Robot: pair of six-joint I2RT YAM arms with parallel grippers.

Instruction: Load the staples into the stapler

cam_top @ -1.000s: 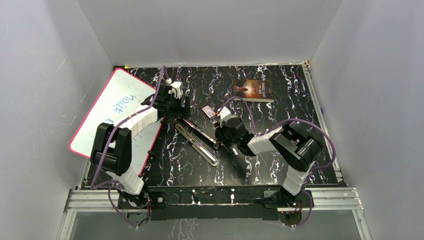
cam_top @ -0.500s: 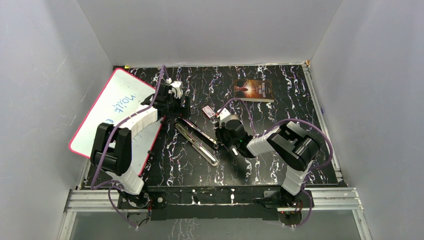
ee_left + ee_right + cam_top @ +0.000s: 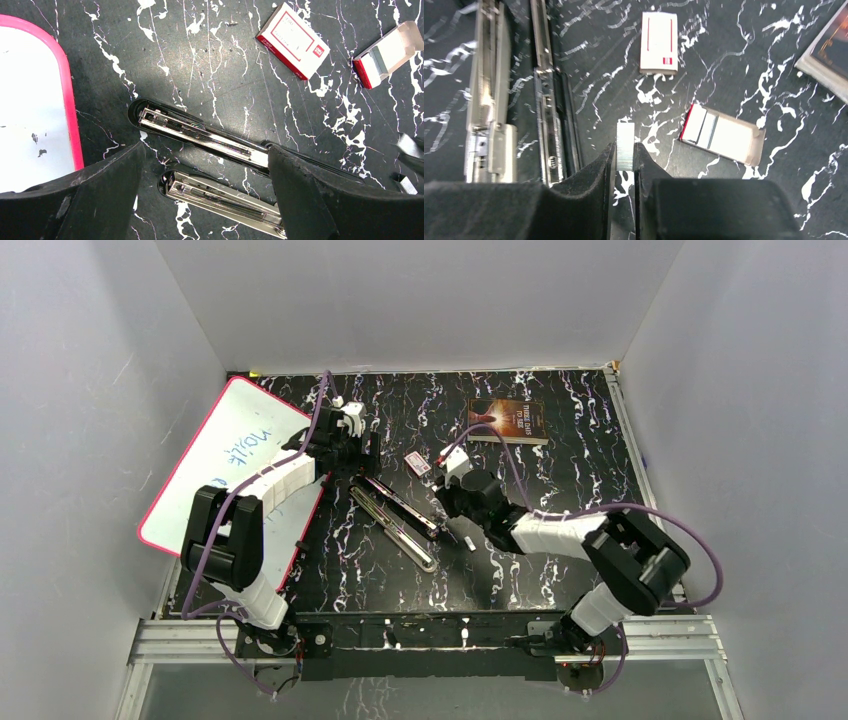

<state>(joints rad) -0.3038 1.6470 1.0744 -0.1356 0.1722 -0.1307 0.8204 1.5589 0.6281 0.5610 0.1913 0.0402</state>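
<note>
The book's title, "Three Days to See", is legible; blue scrawl on the whiteboard (image 3: 200,495) is unreadable.

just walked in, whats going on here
The right gripper is pinching a strip of staples between its fingers, right beside the stapler, which lies hinged open on the table. The left gripper sits wide open, astride the stapler. An opened staple box lies nearby.

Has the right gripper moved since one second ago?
Yes, a little. In the top view the right gripper, shut on the staples, has risen higher above the table.
</note>
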